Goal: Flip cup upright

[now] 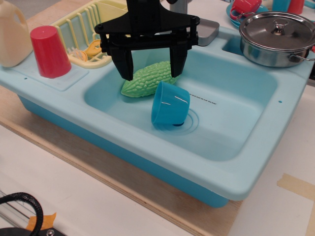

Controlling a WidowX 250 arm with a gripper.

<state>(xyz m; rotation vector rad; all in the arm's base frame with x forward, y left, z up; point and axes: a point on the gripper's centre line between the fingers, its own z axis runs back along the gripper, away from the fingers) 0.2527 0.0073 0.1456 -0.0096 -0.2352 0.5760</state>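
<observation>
Pale-blue plastic forms the toy sink (pixel 147 162) that fills most of the frame, resting on a wooden board. At the centre of its basin the cup (pixel 170 103) lies tipped on its side over the drain (pixel 178 123), its mouth facing lower left. Just behind it, touching or nearly so, lies a green bitter gourd (pixel 146 78). Above both hangs the black gripper (pixel 151 64), jaws spread wide and holding nothing.

The risks look plain. 1 finger could land on the gourd instead of the cup. The glossy, tapered wall may slip from the pads, and a nudge could roll the cup across the basin. A red cup (pixel 49 51) stands inverted at upper left, and a lidded steel pot (pixel 277 37) sits at upper right, both well clear.
</observation>
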